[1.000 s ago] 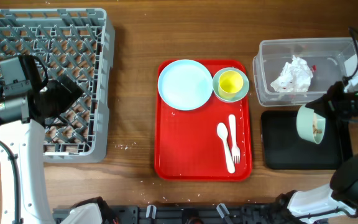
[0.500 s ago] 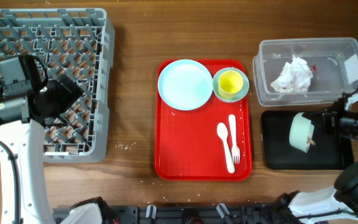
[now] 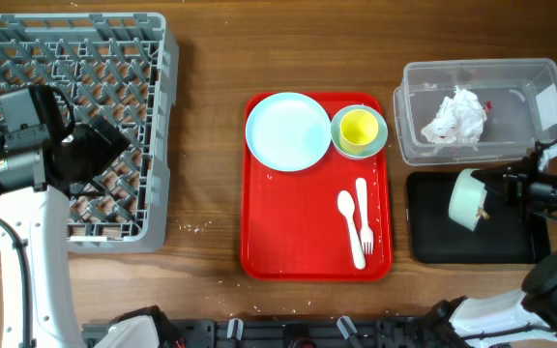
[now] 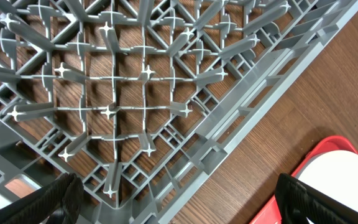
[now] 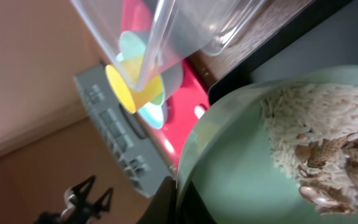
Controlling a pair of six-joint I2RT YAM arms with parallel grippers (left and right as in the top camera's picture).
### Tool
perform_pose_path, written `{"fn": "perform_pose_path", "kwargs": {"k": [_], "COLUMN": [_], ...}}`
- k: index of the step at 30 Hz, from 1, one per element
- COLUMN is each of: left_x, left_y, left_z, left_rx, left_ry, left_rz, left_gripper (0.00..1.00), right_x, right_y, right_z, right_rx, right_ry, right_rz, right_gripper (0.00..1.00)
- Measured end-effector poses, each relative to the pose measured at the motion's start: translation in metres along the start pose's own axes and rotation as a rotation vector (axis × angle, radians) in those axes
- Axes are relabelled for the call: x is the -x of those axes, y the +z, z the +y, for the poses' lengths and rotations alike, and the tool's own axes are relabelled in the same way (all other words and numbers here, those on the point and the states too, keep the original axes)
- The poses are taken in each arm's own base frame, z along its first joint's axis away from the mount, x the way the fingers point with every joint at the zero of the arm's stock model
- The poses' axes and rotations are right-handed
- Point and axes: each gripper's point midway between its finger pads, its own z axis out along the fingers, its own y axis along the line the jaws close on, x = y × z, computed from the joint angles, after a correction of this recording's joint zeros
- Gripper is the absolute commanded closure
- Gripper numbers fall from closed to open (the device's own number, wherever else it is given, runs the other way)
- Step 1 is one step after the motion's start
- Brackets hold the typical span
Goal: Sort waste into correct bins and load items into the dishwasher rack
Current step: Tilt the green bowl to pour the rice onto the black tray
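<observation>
My right gripper (image 3: 491,192) (image 5: 176,200) is shut on the rim of a pale green bowl (image 3: 466,201) (image 5: 241,168). The bowl is tipped on its side over the flat black tray (image 3: 433,242). Rice and food scraps (image 5: 319,146) cling inside it. The clear tub (image 3: 414,130) behind the tray holds crumpled white tissue (image 3: 455,116). My left gripper (image 3: 100,155) (image 4: 182,202) hangs open over the right half of the grey dishwasher rack (image 3: 66,58) (image 4: 135,81), with nothing between its fingers.
A red serving tray (image 3: 298,232) lies mid-table. It carries a pale blue plate (image 3: 287,131), a yellow cup (image 3: 359,129) on a saucer (image 3: 381,143), and a white spoon (image 3: 348,220) and fork (image 3: 364,211). Small crumbs dot the wood left of the tray.
The bowl has moved a little left and forward over the black tray, and has turned a little, still tipped on its side. The left arm has not moved.
</observation>
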Motion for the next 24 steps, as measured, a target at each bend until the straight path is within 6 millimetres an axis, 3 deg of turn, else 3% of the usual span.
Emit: {"fn": "perform_pose_path", "kwargs": {"k": [5, 11, 14, 16, 24], "left_x": [0.0, 0.0, 0.0, 0.0, 0.0], "left_y": [0.0, 0.0, 0.0, 0.0, 0.0], "left_z": [0.0, 0.0, 0.0, 0.0, 0.0], "left_rx": [0.0, 0.0, 0.0, 0.0, 0.0], "left_ry": [0.0, 0.0, 0.0, 0.0, 0.0], "left_rz": [0.0, 0.0, 0.001, 0.0, 0.0], "left_gripper": [0.0, 0.0, 0.0, 0.0, 0.0], "right_x": [-0.005, 0.005, -0.008, 0.002, 0.007], "right_y": [-0.005, -0.028, -0.034, -0.035, -0.029], "right_z": [0.002, -0.008, -0.002, -0.009, -0.018], "right_rx": [0.086, 0.133, 0.211, 0.229, 0.274], "right_ry": [0.031, 0.056, 0.117, 0.117, 0.143], "right_rz": [0.022, -0.062, -0.023, -0.045, -0.016], "right_gripper": [0.96, 0.96, 0.96, 0.96, 0.96]}}
